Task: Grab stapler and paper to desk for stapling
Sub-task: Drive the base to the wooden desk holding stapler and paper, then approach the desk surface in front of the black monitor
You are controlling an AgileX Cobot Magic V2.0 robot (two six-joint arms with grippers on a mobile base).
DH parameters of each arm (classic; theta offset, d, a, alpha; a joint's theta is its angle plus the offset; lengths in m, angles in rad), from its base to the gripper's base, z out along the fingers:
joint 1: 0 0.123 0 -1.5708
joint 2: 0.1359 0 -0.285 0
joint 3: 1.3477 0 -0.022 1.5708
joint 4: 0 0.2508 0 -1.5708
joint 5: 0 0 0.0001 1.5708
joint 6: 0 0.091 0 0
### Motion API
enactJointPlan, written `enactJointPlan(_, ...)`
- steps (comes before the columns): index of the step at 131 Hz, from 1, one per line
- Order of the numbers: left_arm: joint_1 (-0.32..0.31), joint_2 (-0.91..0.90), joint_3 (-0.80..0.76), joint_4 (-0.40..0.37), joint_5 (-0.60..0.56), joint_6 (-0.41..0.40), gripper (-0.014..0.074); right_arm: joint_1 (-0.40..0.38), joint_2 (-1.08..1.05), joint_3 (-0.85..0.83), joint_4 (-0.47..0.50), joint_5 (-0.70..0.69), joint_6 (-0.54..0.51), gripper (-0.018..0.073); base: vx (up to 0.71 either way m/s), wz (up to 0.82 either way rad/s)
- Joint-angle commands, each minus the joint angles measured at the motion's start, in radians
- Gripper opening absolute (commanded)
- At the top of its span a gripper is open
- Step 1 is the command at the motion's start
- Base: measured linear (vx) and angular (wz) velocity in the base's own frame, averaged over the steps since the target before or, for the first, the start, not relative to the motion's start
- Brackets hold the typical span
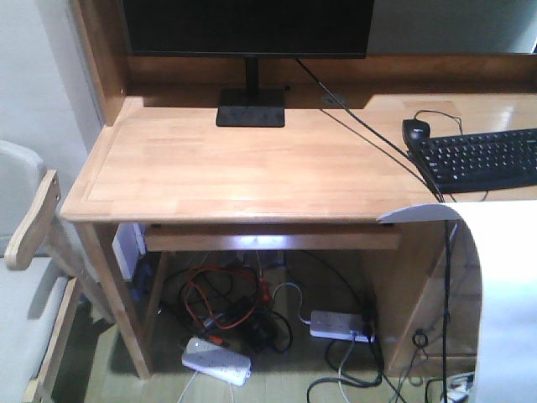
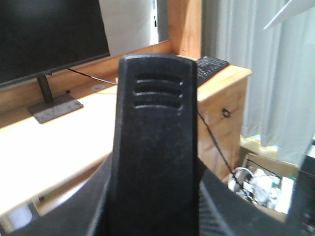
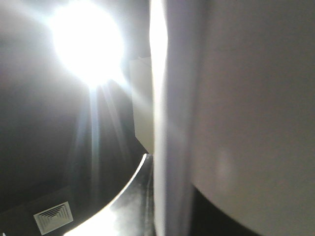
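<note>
left gripper [image 2: 153, 219] clamped round the stapler [image 2: 155, 132], only its wrist cam shows that | right gripper [image 3: 156, 209] grip: can't tell, paper [image 1: 503, 285] fills its cam | front cam: paper curls midair near desk [image 1: 243, 159] front edge

Pale chair [image 1: 25, 277], grey curtains [image 2: 275, 73], glaring ceiling light [image 3: 86, 42]

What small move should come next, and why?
Probably carry the paper left and forward over the bare part of the desk and lower it flat. It hangs curled off the front right corner, near the keyboard, not yet on the wood, and the stapler needs a sheet laid down first.
</note>
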Motion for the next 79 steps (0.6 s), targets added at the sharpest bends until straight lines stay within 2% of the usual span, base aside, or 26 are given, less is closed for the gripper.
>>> enactJointPlan(1, -0.007, 0.016, -0.028, -0.005, -0.116, -0.002, -0.0006, -0.004, 0.012, -0.028, -0.004, -0.039, 0.0, -0.0006, 0.36, -0.03)
enactJointPlan(79, -0.007, 0.016, -0.028, -0.005, -0.116, -0.002, -0.0006, -0.004, 0.012, -0.028, -0.004, -0.038, 0.0, -0.0006, 0.31, 0.01)
